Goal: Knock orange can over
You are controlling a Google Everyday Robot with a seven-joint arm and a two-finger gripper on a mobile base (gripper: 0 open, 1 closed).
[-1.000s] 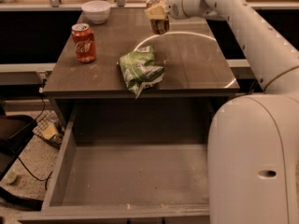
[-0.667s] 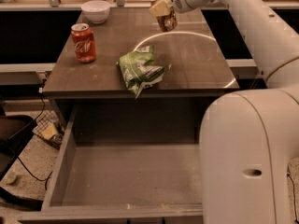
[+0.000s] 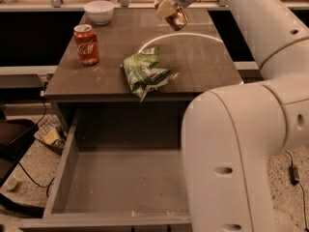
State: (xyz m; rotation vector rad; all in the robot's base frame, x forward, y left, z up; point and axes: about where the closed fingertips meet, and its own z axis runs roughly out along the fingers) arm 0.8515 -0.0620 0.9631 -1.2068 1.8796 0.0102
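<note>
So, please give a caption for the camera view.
Gripper at the tilted orange can, far from the upright red can.

The end effector [image 3: 169, 9] hangs high in the view, angled down and to the left. Behind it and to its right, the white arm [image 3: 260, 28] slopes downward, bends at a joint, and widens into a bulky segment far below.

It looks like an office break area used as a robot lab. A grey table [image 3: 203, 66] has an open drawer [image 3: 125, 182], and a bowl [image 3: 99, 12], red can [image 3: 87, 44] and chip bag [image 3: 145, 74] sit on it. A cable [image 3: 293, 170] lies on the speckled floor [image 3: 289, 202]. The end effector [image 3: 169, 7] hangs over the table's far edge.
</note>
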